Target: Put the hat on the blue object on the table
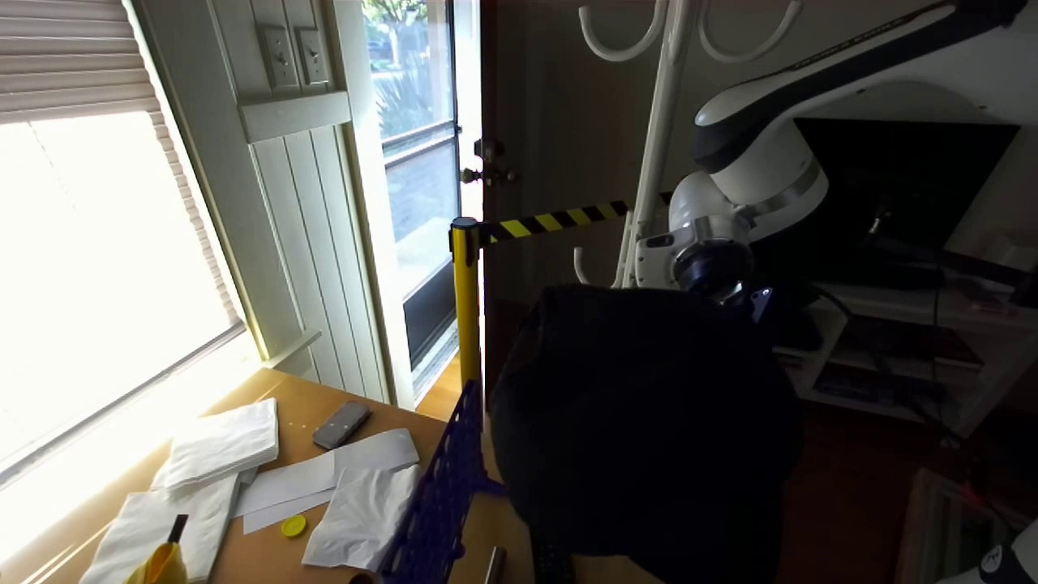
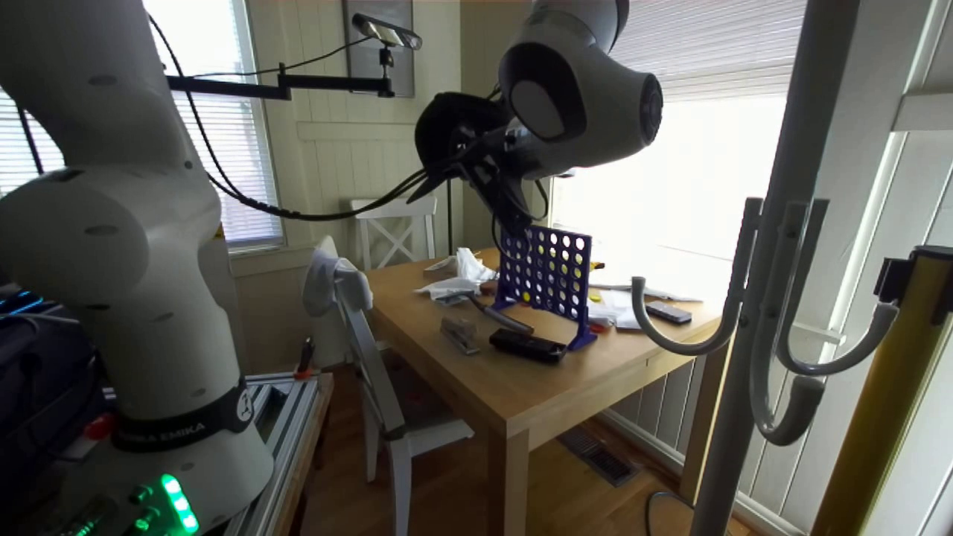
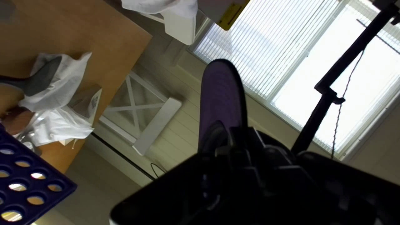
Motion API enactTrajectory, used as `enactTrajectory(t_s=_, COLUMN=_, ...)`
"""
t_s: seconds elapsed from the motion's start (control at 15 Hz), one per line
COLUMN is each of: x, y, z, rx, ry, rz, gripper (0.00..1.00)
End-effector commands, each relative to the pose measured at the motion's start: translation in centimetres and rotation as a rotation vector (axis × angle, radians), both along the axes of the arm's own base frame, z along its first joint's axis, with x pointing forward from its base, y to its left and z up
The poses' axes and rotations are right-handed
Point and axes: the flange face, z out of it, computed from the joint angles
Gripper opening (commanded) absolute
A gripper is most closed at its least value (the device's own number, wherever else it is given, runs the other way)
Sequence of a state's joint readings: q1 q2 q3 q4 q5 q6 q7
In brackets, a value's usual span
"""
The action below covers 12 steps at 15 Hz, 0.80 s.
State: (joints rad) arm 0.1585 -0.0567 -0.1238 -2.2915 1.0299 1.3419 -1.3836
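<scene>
The black Robotiq gripper (image 3: 232, 147) is clamped on the soft, black, rounded cloth hat (image 2: 447, 126), though its fingertips are mostly lost in shadow. The hat hangs in the air at the end of the white-and-black robot arm (image 2: 573, 97); in an exterior view it shows higher than, and apart from, the dark blue, upright plastic frame (image 2: 547, 274) pierced with rows of round holes. That frame stands on the light tan wooden table (image 2: 551, 394), with a black rectangular slab (image 2: 527, 347) just beside one of its feet. Crumpled white papers (image 2: 469, 269) lie near it, a dark grey spoon-like utensil (image 3: 45, 78) resting across one sheet. Farther out stand a white wooden chair (image 2: 368, 357) and a round yellow post (image 1: 466, 308).
</scene>
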Motion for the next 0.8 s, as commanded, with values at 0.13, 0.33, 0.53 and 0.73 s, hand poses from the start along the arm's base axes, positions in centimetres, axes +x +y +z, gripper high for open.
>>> enactTrajectory(t_s=0.13, x=4.7, y=5.2, z=-3.5, rx=-0.106, ry=-0.100, rz=-0.055, gripper=0.01)
enactTrajectory(t_s=0.33, x=4.2, y=5.4, z=-3.8, rx=-0.140, ry=-0.119, rz=-0.062, gripper=0.06)
enactTrajectory(t_s=0.53, x=5.5, y=6.9, z=-4.7, rx=-0.151, ry=-0.132, rz=-0.062, gripper=0.06)
enactTrajectory(t_s=0.73, x=5.8, y=6.8, z=-4.8, rx=-0.150, ry=-0.132, rz=-0.065, gripper=0.01)
